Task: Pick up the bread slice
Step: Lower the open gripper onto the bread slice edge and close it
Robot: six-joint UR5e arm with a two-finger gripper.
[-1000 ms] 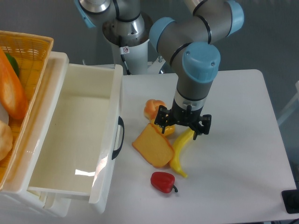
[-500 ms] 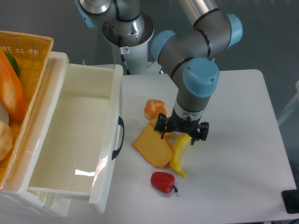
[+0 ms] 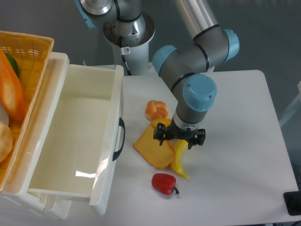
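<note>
The claw hangs with its fingers apart over the bread slice's right edge and the banana. Both lie on the bench.

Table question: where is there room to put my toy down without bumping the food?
The table is bare on the right, past the claw and banana, and in front, below the red pepper. It is crowded in the middle: bun, bread slice, banana and pepper sit close beside the white bin.

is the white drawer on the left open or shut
Open. The white drawer is pulled out, its bare inside visible from above, handle facing the bread slice.
</note>
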